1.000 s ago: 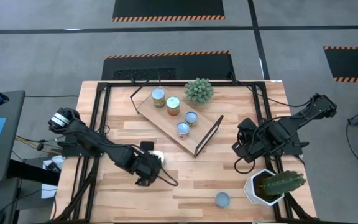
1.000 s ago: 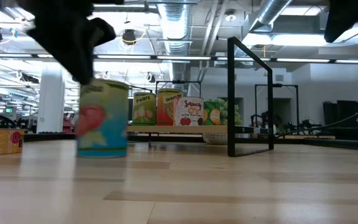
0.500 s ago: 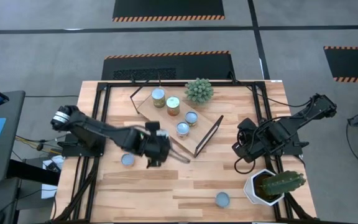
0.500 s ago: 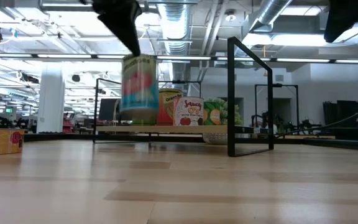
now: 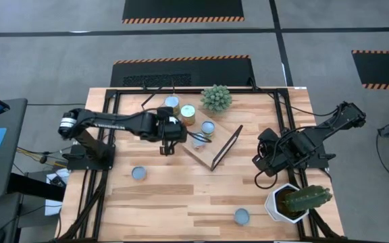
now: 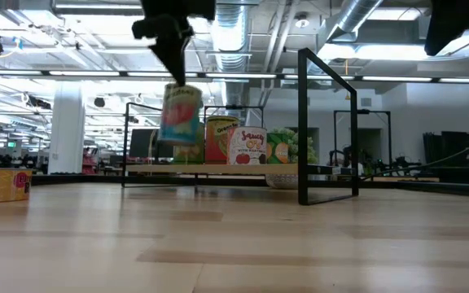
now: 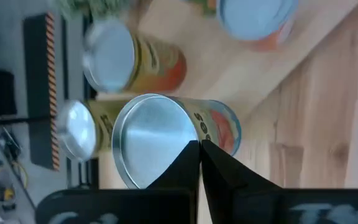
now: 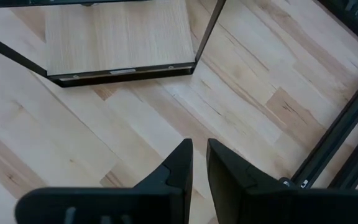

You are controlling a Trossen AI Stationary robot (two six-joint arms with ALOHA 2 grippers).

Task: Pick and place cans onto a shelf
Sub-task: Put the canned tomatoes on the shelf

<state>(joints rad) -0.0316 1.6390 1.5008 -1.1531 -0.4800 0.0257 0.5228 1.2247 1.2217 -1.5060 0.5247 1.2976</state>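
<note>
My left gripper (image 5: 167,132) is shut on a can with a silvery top and a red, blue and green label (image 6: 180,114), held over the left part of the wooden shelf (image 5: 201,154). Several other cans (image 5: 188,113) stand upright on the shelf board. Two more cans stand on the table, one at the middle left (image 5: 139,173) and one near the front edge (image 5: 242,216). My right gripper (image 5: 265,162) waits slightly open over the table on the right, touching nothing. My left gripper pinches the can's top rim (image 7: 188,148) at one side, one finger over the lid and one outside the wall. The fingers come from above, pointing down. The can hangs below them, slightly tilted, clear of the shelf board (image 6: 218,168).
A white pot with a cactus (image 5: 296,201) stands at the front right. A green plant (image 5: 216,98) sits at the shelf's far end. The shelf's black frame end (image 6: 316,122) rises on its right. Black rails (image 5: 110,128) run along the table's sides.
My left gripper has lifted the can off the table's middle left and carried it up and toward the far edge, over the shelf. The can now hangs clear above the shelf board. Another can shows on the table where the arm was.
</note>
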